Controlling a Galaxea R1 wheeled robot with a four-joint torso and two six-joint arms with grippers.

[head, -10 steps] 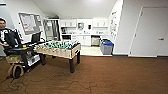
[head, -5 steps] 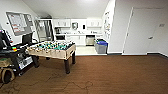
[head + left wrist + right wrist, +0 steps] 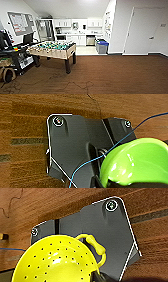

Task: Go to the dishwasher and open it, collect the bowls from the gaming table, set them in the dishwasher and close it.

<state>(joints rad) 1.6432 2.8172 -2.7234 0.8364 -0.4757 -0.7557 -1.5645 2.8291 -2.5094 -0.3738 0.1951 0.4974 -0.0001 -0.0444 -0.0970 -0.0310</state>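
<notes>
left jaws: can't tell, green bowl (image 3: 136, 162) right up close
right jaws: can't tell, yellow bowl (image 3: 56, 260) with holes
ahead: dishwasher (image 3: 90, 40), far off

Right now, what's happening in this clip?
The robot is out on the brown floor of a room, facing a kitchenette at the far end where the dishwasher sits among white cabinets. A table-football table stands ahead to its left. The left wrist view shows a lime green bowl close to that arm's pincer, and the right wrist view a yellow perforated bowl with a handle, both above the floor.
</notes>
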